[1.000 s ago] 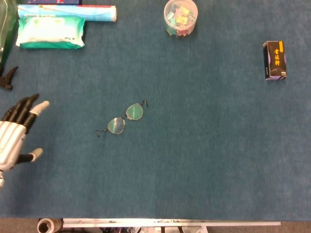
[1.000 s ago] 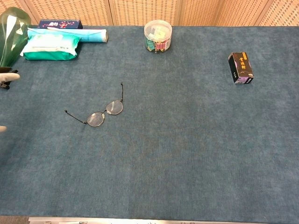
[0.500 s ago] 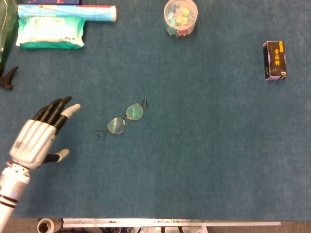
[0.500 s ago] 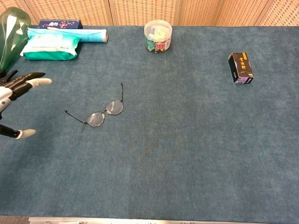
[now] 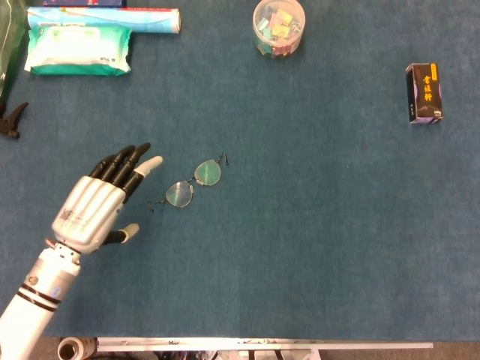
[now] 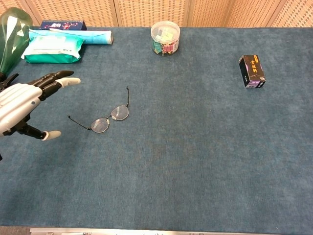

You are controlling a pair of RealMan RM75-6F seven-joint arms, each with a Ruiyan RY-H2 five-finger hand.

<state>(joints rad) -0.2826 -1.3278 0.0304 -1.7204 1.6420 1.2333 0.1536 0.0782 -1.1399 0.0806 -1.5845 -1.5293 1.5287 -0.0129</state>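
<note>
Blue felt tabletop point(image 5: 315, 247) lies under us. Our left hand point(image 5: 101, 201) hovers with fingers spread, palm down, holding nothing. Thin wire-framed round glasses point(image 5: 193, 183) lie unfolded just beyond its fingertips, untouched.

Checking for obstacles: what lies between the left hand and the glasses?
Nothing: only bare blue table cover separates the left hand from the glasses, as the head view shows plainly.
</note>
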